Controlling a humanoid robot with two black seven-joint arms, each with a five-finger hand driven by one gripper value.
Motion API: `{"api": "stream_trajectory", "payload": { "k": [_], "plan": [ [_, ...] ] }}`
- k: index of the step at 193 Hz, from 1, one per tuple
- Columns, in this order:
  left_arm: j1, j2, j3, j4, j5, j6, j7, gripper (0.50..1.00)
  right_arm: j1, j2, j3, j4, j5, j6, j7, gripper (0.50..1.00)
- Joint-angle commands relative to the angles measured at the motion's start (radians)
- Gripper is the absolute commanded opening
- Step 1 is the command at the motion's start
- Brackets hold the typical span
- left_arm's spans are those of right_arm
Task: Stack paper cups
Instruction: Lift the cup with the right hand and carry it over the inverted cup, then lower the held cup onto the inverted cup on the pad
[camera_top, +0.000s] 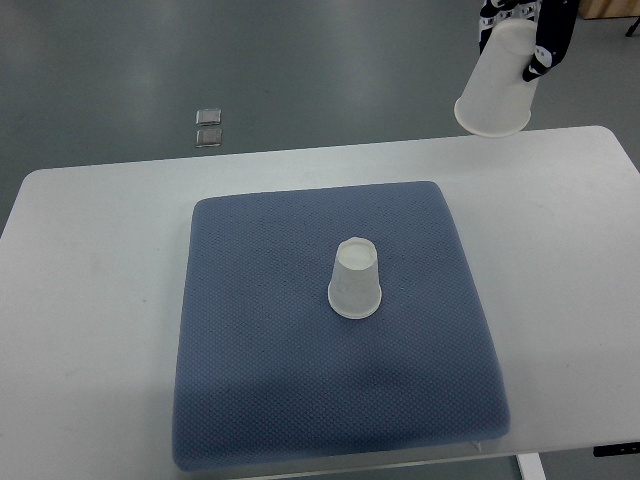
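From the top view, a white table (90, 300) carries a square blue mat (280, 400) that fills most of its middle. A paper cup (355, 280) stands upside down on the mat, a little right of the mat's centre and slightly toward its far half, with its closed base up and its wide rim flat on the fabric. A second paper cup (498, 82) hangs in the air beyond the mat's far right corner, past the table's far edge and over the grey floor (300, 60); it is tilted, with its open mouth turned down and toward the mat. A dark robot hand (540, 30) at the top right of the picture grips this raised cup near its base, its fingers (548, 50) curled around the cup's right side and pressed against the wall, though which side the arm enters from cannot be told, since the hand is cut off by the picture's top edge. The two cups are well apart. On the floor beyond the mat's far left corner lie two small square clear pieces (209, 127), one just behind the other.
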Motion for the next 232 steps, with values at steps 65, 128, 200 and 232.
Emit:
{"api": "stream_trajectory", "payload": {
  "k": [65, 128, 200, 232],
  "plan": [
    [-0.002, 0.0, -0.001, 0.001, 0.001, 0.0, 0.0, 1.0, 0.007, 0.072, 0.052, 0.005, 0.114, 0.01, 0.004, 0.67],
    [-0.002, 0.0, -0.003, 0.002, -0.002, 0.0, 0.0, 1.0, -0.032, 0.211, 0.212, 0.008, 0.246, -0.025, 0.004, 0.67],
    [0.0, 0.0, -0.004, 0.004, -0.003, 0.0, 0.0, 1.0, -0.107, 0.293, 0.23, 0.013, 0.243, -0.06, 0.003, 0.67],
    [0.0, 0.0, -0.004, 0.004, -0.003, 0.0, 0.0, 1.0, -0.131, 0.297, 0.222, 0.013, 0.24, -0.085, 0.0, 0.67]
  ]
}}
